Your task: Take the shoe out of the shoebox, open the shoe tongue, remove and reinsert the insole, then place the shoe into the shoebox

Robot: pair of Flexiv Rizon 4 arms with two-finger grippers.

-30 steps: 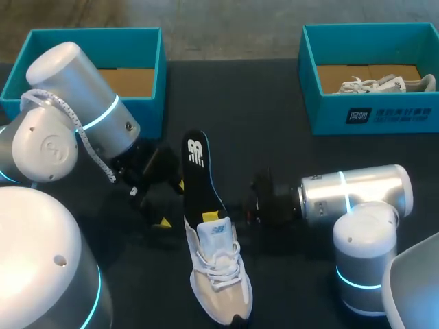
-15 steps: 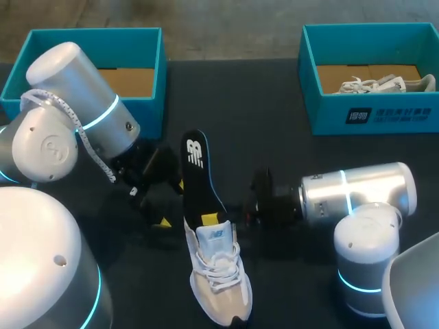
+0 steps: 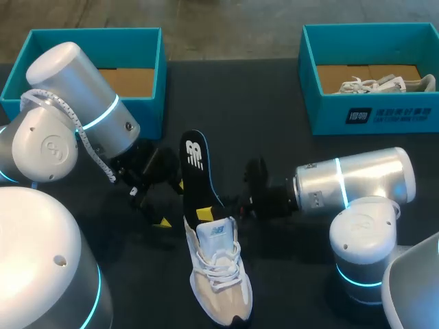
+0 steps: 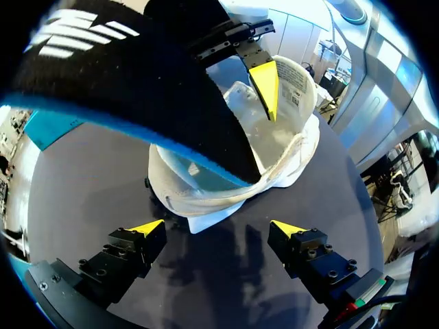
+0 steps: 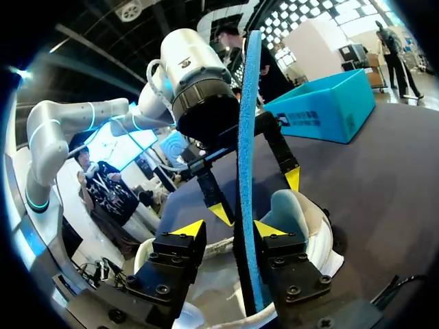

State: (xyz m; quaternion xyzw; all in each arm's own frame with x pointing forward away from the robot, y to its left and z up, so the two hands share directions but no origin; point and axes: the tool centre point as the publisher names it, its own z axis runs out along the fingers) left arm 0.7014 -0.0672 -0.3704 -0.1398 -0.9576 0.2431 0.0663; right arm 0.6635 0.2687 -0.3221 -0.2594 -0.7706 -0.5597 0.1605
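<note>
Shoe [image 3: 216, 274] lies on counter [image 3: 274, 116] btw the arms, insole [image 3: 197, 175] standing half out of the heel. R claw [image 5: 230, 227] looks released, insole btw its fingers, leaning on one. L claw [image 4: 219, 226] released, empty, just behind heel. Reinsert step, I'd say: clench R on insole, feed it down & toeward, L bracing heel vs sliding.

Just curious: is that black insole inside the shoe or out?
Partly out: the insole stands up from the heel opening of the shoe, lower end inside.
</note>
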